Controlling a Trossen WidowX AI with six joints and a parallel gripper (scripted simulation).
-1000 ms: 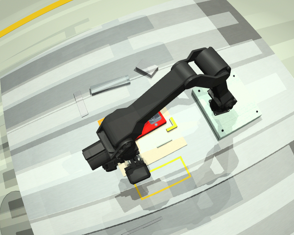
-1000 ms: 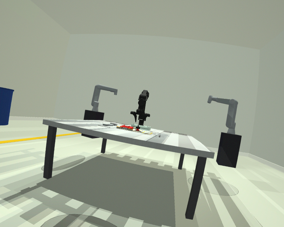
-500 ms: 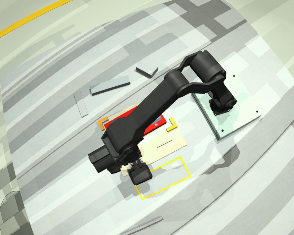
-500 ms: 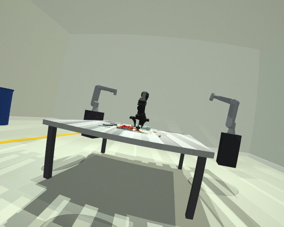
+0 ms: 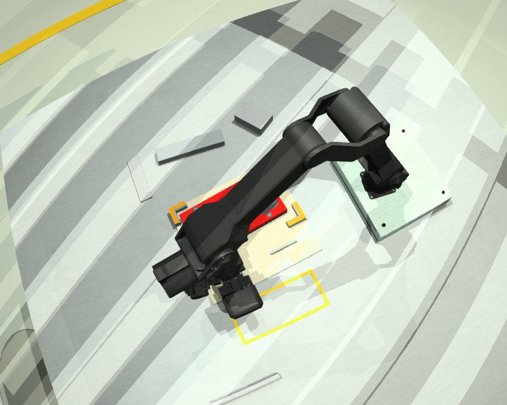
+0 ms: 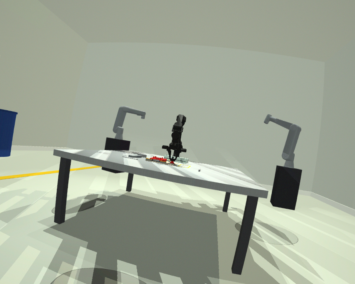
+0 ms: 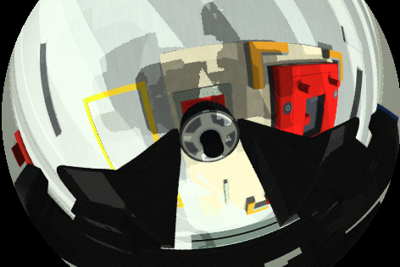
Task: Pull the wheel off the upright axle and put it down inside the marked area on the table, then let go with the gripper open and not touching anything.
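Observation:
The grey-rimmed black wheel (image 7: pixel 190 144) has a dark centre in the wrist view, and sits over a small red base (image 7: pixel 185 106) (image 6: pixel 172 162). How far it sits on the axle cannot be told. My gripper (image 7: pixel 208 130) (image 6: pixel 172 159) points down with one fingertip against each side of the wheel, and is shut on it. In the top view the arm hides the wheel and fingertips. The marked area, a yellow outline (image 5: pixel 286 323) (image 7: pixel 114 92), lies beside the beige board; the gripper body covers its left corner in the top view.
The beige board (image 5: pixel 297 252) (image 7: pixel 229 170) carries a red plate with pegs (image 5: pixel 262 223) (image 7: pixel 284 90), orange corner brackets (image 5: pixel 301 211) (image 7: pixel 255 69) and a thin strip (image 5: pixel 283 247). A grey bar (image 5: pixel 190 146) and block (image 5: pixel 253 118) lie behind. Another thin bar (image 5: pixel 245 389) lies beyond the outline.

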